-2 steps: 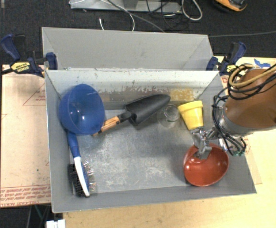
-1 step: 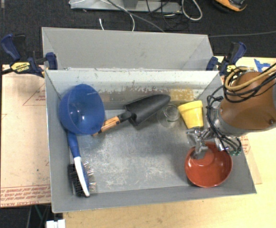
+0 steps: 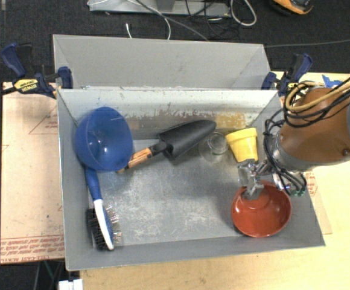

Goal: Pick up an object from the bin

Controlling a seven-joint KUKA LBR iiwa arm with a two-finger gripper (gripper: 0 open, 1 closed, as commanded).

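Rightward, gripper (image 3: 251,183) tip in red bowl (image 3: 267,219), grip unclear, yellow cup (image 3: 242,144) near, blue bowl (image 3: 102,139) left.

The robot's rounded orange-brown wrist cover (image 3: 317,135) is reaching in from three o'clock, with pale looped cables (image 3: 297,95) curling at its eleven o'clock. At its eight o'clock, the small grey metal gripper (image 3: 251,181) is hanging, pointing downward.
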